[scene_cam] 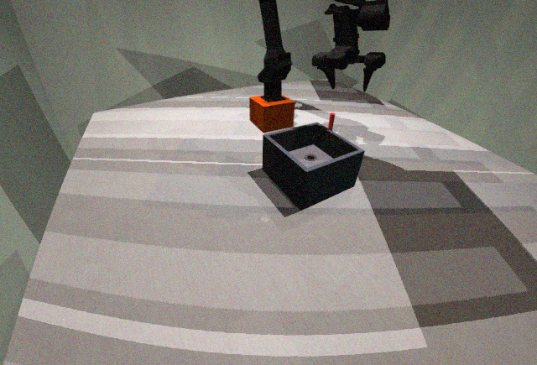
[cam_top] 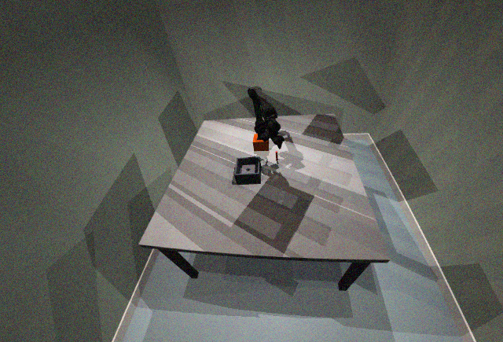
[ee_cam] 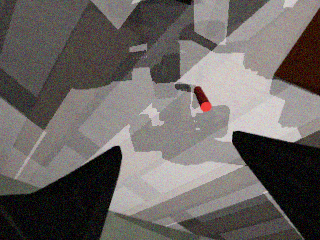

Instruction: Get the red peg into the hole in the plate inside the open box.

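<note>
The red peg (cam_top: 277, 156) (scene_cam: 331, 122) (ee_cam: 202, 99) stands upright on the table behind the box in the exterior view. The dark open box (cam_top: 247, 178) (scene_cam: 284, 174) stands on the table; a light plate (cam_top: 244, 167) (scene_cam: 301, 153) with a round dark hole (scene_cam: 310, 158) lies at its bottom. My gripper (scene_cam: 349, 89) (ee_cam: 176, 143) is open and empty, fingers pointing down, well above the peg's height. In the wrist view the peg shows ahead of the fingertips, right of the midline between them. The peg's foot is hidden by the box in the exterior view.
The orange base block (cam_top: 260, 145) (scene_cam: 277, 117) (ee_cam: 305, 60) of the arm stands behind the box, with the peg off to its right in the top and exterior views. The table (cam_top: 195, 224) (scene_cam: 173, 274) carries dark shadow patches.
</note>
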`<state>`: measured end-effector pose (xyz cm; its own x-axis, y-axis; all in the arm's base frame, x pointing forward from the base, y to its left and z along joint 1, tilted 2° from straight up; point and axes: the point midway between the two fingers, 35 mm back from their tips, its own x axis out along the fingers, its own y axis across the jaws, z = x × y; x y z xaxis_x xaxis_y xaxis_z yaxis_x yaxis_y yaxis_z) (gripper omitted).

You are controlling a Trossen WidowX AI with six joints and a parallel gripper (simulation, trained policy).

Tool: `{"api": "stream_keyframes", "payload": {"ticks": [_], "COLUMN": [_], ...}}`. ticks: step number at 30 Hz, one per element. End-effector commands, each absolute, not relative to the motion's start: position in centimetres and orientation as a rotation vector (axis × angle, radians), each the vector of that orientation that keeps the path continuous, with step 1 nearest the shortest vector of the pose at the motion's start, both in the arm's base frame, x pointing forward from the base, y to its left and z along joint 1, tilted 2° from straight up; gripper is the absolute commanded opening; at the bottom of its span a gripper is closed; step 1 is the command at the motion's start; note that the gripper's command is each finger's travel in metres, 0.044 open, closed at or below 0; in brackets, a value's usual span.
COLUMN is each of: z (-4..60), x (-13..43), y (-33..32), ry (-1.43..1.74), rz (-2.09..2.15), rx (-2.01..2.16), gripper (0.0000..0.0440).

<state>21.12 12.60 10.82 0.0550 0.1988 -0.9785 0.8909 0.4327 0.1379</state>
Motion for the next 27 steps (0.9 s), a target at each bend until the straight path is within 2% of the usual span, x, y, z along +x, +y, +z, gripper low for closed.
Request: {"api": "stream_keyframes", "payload": {"ticks": [1,12,27], "z": [8.7,4.5,-1.7], "x": [19.5,18.2,18.1], "y": [11.6,10.7,11.1], "ry": [1.454,1.42,1.334], "rz": [-0.836,-0.963,-0.905], "rx": [0.948,0.827,0.798], "gripper": [0.044,0.044,0.0437]}}
